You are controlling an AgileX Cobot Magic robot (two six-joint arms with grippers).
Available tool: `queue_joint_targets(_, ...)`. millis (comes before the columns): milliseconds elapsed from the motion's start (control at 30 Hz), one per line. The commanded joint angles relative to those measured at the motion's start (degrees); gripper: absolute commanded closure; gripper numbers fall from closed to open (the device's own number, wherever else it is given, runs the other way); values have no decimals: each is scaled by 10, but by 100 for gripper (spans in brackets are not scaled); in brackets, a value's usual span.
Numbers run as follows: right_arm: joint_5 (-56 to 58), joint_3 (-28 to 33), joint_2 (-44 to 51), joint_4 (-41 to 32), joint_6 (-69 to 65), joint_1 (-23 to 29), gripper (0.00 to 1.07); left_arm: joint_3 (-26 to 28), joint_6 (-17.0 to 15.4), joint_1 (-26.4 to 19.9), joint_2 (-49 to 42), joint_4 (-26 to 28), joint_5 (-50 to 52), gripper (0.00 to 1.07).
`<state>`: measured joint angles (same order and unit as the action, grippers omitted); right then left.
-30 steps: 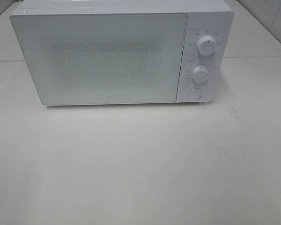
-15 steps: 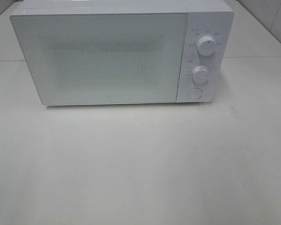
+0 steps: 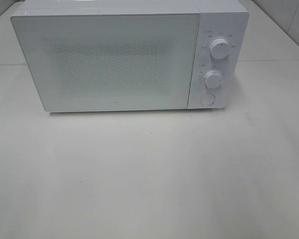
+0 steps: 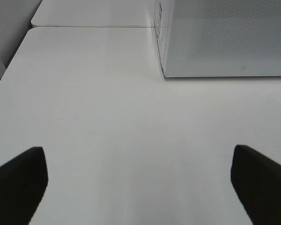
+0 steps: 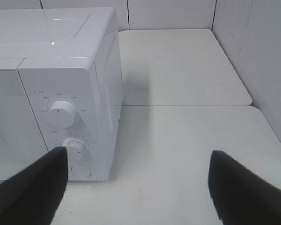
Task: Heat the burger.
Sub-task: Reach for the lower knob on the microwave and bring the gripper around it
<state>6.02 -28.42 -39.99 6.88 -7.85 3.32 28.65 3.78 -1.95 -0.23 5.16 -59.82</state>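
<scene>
Burger is the thing to heat, but no burger shows in any view, so I cannot say how it looks. It may sit behind the shut door, or somewhere off to the side; I cannot tell which. I think a burger is soft, light and made of loose layers, so it would squash or slide apart if pinched hard. My guess is that it is best held gently by its sides, low down, or by whatever it sits on. The biggest thing here is the white table (image 3: 149, 174). At the back of it stands the white microwave (image 3: 130, 56). Its wide door (image 3: 104, 64) is closed, and the dotted pane is too cloudy to see through. Beside the door are the upper knob (image 3: 219, 49), the lower knob (image 3: 214, 79) and, lowest, a small round button (image 3: 207, 99). The left gripper (image 4: 136, 154) has its two dark fingers far apart over the table, holding nothing. The right gripper (image 5: 138, 154) is spread wide and empty too, facing the knob side of the microwave.
</scene>
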Motion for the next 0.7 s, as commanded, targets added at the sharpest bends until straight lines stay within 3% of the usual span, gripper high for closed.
queue_joint_targets(33,-50,10,-15,5,-5,-2,31,-2,-2,-1,-16,5,4,6)
queue_joint_targets(700,-272,39,-201,-22,6,-2,31,-2,-2,-1,-16,5,4,6)
